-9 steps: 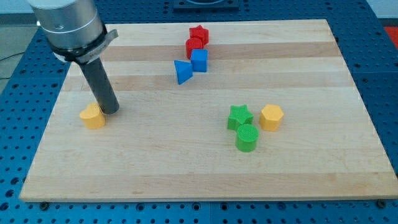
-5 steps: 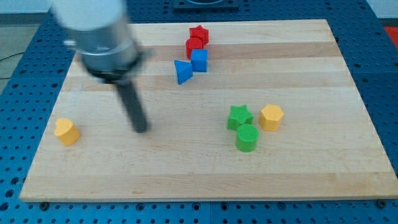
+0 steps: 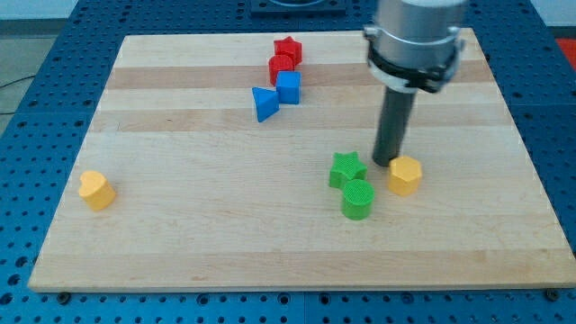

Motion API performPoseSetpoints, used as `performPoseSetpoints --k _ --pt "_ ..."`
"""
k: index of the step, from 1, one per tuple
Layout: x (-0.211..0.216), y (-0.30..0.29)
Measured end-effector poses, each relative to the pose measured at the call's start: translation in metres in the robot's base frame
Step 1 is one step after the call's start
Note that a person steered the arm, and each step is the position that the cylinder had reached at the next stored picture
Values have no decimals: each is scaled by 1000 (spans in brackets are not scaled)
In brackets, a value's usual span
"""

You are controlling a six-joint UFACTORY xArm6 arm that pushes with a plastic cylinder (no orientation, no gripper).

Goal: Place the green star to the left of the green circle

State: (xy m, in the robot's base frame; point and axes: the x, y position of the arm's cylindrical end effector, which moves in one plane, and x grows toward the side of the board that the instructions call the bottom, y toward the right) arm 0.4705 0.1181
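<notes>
The green star (image 3: pixel 346 169) lies right of the board's middle. The green circle (image 3: pixel 357 199) touches it just below and slightly to the right. My tip (image 3: pixel 386 162) rests on the board right of the star, with a small gap to it. The tip touches the upper left side of the yellow hexagon (image 3: pixel 405 175).
A yellow heart-like block (image 3: pixel 95 190) lies near the board's left edge. A blue triangle (image 3: pixel 264 103), a blue cube (image 3: pixel 288 87), a red cylinder (image 3: pixel 281 66) and a red star (image 3: pixel 287 49) cluster at the top middle. The wooden board (image 3: pixel 180 243) lies on a blue perforated table.
My tip has swept from the left side of the board across to the right, beside the yellow hexagon. The yellow heart-like block was pushed down-left earlier; the hexagon has shifted slightly right and down.
</notes>
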Motion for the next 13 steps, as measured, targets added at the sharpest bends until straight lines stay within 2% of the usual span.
performPoseSetpoints --k 1,2,3,5,6,7,8,9,11,13 --pt "-4 1" --pt "-10 59" --pt "16 73" --pt "25 33" --pt "42 48" --pt "33 27" --pt "18 -20" --pt "7 -35" --pt "0 -143" --pt "9 -73"
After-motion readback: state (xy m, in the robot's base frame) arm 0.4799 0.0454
